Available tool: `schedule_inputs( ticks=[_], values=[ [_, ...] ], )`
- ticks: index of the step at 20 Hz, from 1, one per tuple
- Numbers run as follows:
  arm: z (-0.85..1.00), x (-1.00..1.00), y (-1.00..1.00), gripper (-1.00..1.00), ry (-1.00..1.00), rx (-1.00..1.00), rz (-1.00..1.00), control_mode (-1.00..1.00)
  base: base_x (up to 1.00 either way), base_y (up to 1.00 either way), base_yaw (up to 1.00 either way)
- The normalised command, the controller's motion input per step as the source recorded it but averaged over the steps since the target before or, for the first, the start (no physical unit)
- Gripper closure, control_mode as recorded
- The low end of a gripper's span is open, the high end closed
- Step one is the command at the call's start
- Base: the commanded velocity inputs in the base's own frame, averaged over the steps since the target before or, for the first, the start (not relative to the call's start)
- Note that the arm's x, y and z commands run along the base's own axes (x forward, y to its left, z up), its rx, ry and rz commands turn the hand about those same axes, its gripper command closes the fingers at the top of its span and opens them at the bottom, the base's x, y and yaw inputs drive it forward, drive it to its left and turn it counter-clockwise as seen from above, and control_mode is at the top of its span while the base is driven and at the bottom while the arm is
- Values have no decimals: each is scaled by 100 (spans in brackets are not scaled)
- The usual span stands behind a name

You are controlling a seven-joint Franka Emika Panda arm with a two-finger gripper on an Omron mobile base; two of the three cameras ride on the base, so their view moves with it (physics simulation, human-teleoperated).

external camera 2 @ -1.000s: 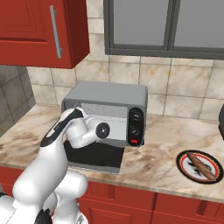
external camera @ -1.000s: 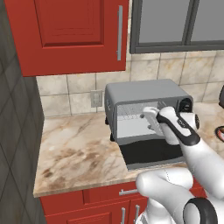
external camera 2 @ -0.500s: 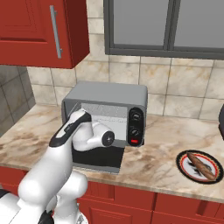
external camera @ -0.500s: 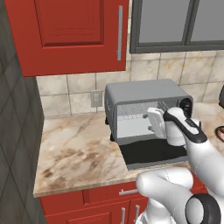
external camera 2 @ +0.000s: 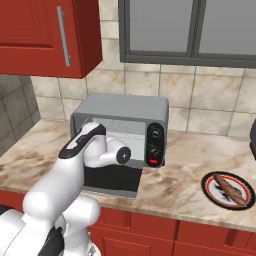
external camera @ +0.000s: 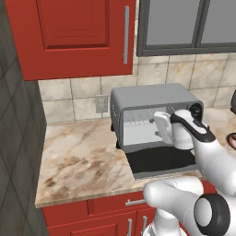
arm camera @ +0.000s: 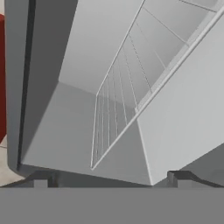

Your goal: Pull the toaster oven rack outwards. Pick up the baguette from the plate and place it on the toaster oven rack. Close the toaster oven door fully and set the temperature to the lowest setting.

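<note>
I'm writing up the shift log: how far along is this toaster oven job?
Done: the toaster oven door lies open. In hand: the open gripper faces into the cavity at the toaster oven rack, not yet pulled out. Left: move the baguette from its plate, shut the door, turn the temperature down.

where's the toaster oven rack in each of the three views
Left base view: toaster oven rack upper cavity, left of the arm.
Right base view: a strip above the arm, left of the knobs.
Hand view: wire grid running centre to upper right.
Shared landmark: toaster oven.

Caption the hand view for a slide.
Open hand faces the toaster oven cavity, rack inside.
</note>
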Motion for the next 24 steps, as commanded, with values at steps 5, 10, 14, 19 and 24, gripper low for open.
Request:
schedule_inputs(
  ticks=[5,10,14,19,24],
  values=[
    [-4,13,1,-100,0,-1,-3,-100,0,0,0],
    [-4,15,3,-100,0,-2,-3,-100,0,0,0],
    [-17,14,5,-100,0,-2,-4,-100,0,0,0],
    [-23,12,9,-100,0,-3,-4,-100,0,0,0],
    [-20,13,7,-100,-2,-3,-4,-100,0,0,0]
  ],
)
